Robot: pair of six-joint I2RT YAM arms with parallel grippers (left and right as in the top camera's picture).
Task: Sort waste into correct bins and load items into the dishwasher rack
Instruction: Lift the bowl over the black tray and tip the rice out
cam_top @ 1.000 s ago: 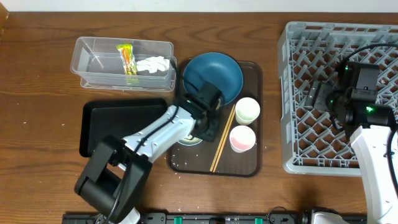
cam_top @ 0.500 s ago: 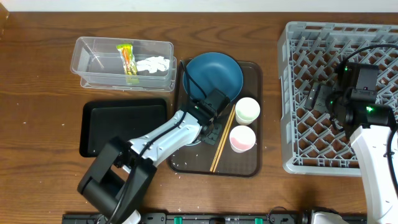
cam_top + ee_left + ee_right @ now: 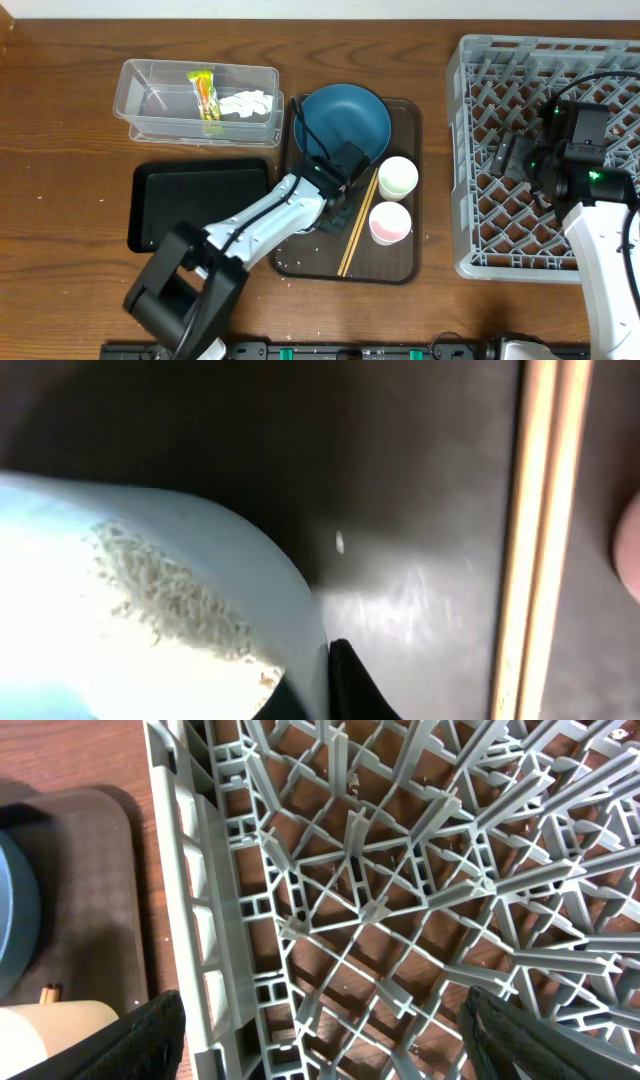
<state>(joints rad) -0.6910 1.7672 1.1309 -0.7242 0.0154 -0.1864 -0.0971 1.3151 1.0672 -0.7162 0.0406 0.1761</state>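
My left gripper [image 3: 322, 685] is shut on the rim of the small pale-blue bowl [image 3: 150, 610], one finger inside and one outside. White rice grains [image 3: 170, 595] cling to the bowl's inner wall. Overhead, the left gripper [image 3: 336, 200] sits low on the brown serving tray [image 3: 408, 112], and the arm hides most of the bowl. The wooden chopsticks [image 3: 358, 226] lie just to its right. My right gripper [image 3: 330, 1040] hangs open above the grey dishwasher rack [image 3: 360, 910], holding nothing.
On the serving tray stand the dark-blue dish [image 3: 343, 122], the pale-green cup [image 3: 397, 178] and the pink cup [image 3: 390, 222]. The clear tub [image 3: 150, 88] holds the snack wrapper [image 3: 204, 95] and the tissue [image 3: 246, 102]. The black tray [image 3: 200, 205] lies left of the arm.
My left gripper has shifted slightly along the tray and closed on the bowl's rim. The right arm has stayed in place.
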